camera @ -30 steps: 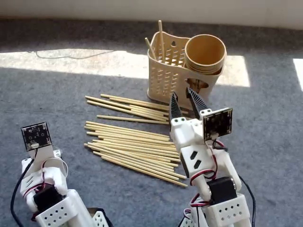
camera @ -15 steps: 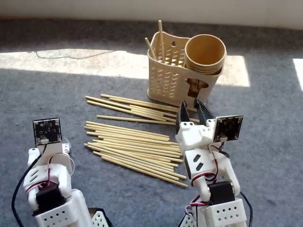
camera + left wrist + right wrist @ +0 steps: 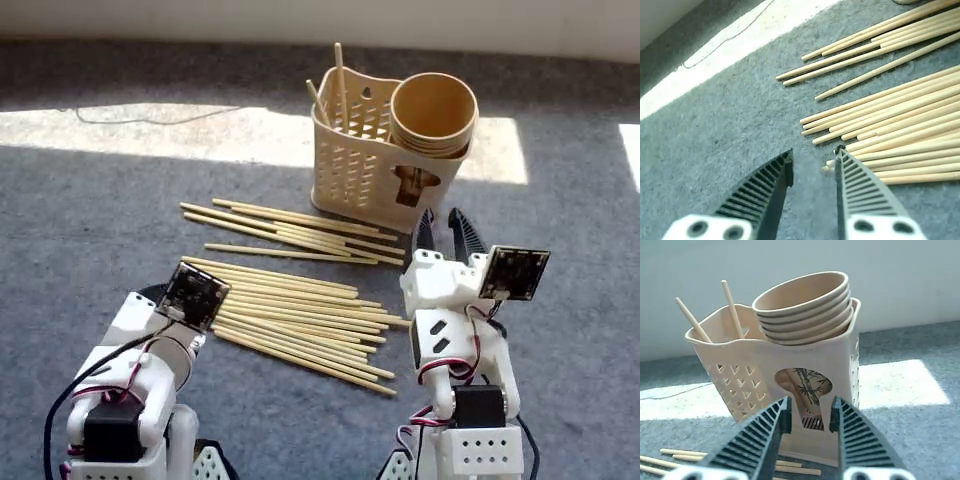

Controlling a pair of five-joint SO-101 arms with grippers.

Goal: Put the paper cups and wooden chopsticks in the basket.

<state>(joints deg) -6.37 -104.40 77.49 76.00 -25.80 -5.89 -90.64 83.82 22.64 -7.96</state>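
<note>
We see a nested stack of tan paper cups [image 3: 433,112] standing in the cream perforated plastic basket [image 3: 350,170], beside two leaning wooden chopsticks [image 3: 339,85]. Many loose pale wooden chopsticks [image 3: 290,315] lie flat in rough rows just in front of it.

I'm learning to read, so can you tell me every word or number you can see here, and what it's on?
No words or numbers can be read here.
Paper cups: a bamboo drawing shows through the hole in the basket. It is a picture, not letters.
Circuit boards: any marks are too small to read.
</note>
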